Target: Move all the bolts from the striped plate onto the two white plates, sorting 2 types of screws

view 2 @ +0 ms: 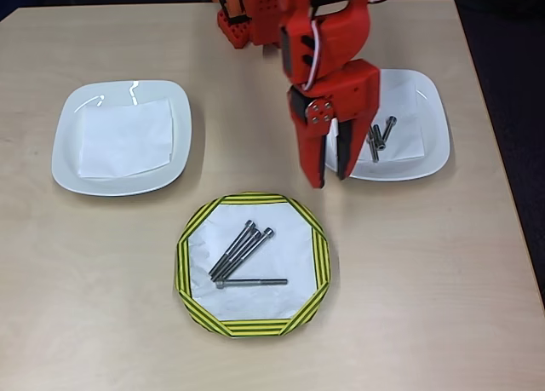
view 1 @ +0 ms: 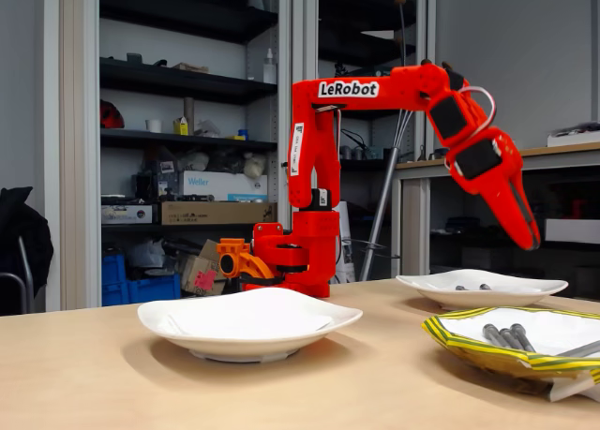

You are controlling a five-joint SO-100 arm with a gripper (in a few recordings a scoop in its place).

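Observation:
The striped plate (view 2: 184,263) lies at the table's front middle with several long slim bolts (view 2: 243,250) on its white inside; one of them lies crosswise below the rest. It also sits at the lower right of the fixed view (view 1: 469,348), with the long bolts (view 1: 507,336) visible over its rim. A few short bolts (view 2: 380,137) rest on the right white plate (view 2: 430,110), seen low in the fixed view (view 1: 525,289). My red gripper (view 2: 329,178) hangs in the air over that plate's left edge, pointing down, nearly closed and holding nothing (view 1: 531,241).
The left white plate (view 2: 68,152) holds only a folded white paper sheet (view 2: 126,137) and sits near the front in the fixed view (view 1: 187,325). The arm's red base (view 2: 247,20) stands at the table's back edge. Shelves and a desk stand behind the table.

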